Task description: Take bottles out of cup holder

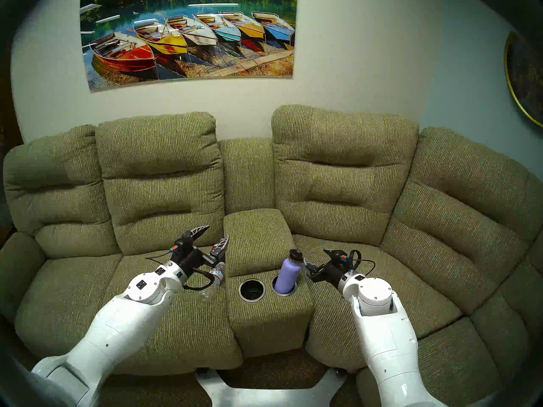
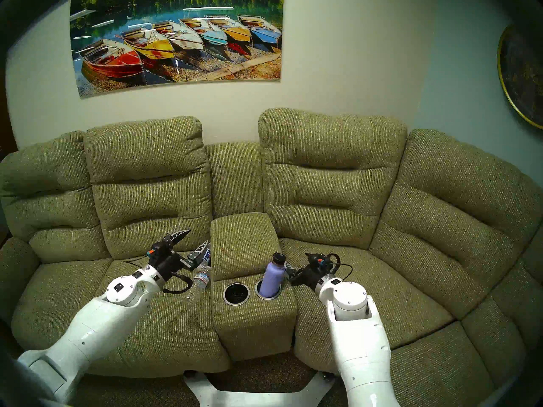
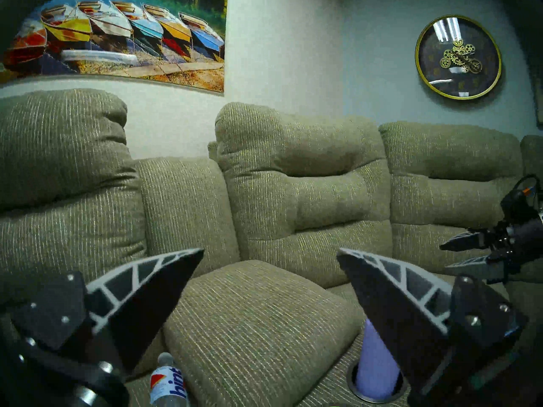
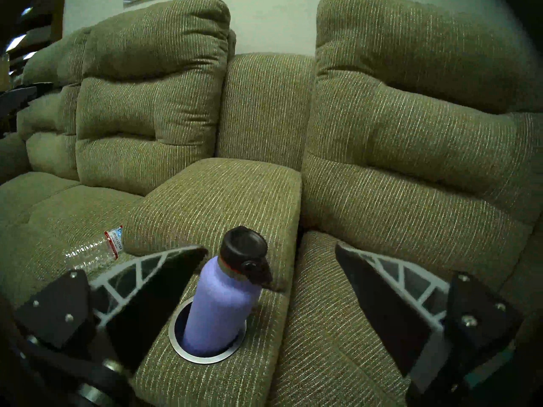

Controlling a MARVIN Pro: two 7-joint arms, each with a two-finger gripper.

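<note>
While the head views hide most of it, left wrist view: "hint" bottle (image 3: pixel 169 386) lying on the seat beside the console.
Lavender bottle (image 4: pixel 223 303): standing in the right well of the cup holder (image 1: pixel 252 290).
Left gripper (image 1: pixel 212 236): jaws wide, empty.
Right gripper (image 4: pixel 271 261): jaws wide, empty, near the lavender bottle.
Crinkled bottle (image 4: pixel 94 250): label reads "Crystal Geyser".

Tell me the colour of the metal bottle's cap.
Black, on the lavender bottle; its cap shows best in the right wrist view.

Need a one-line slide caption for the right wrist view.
Open right gripper lines up on the lavender bottle standing in its cup holder; a clear water bottle lies on the seat.
</note>
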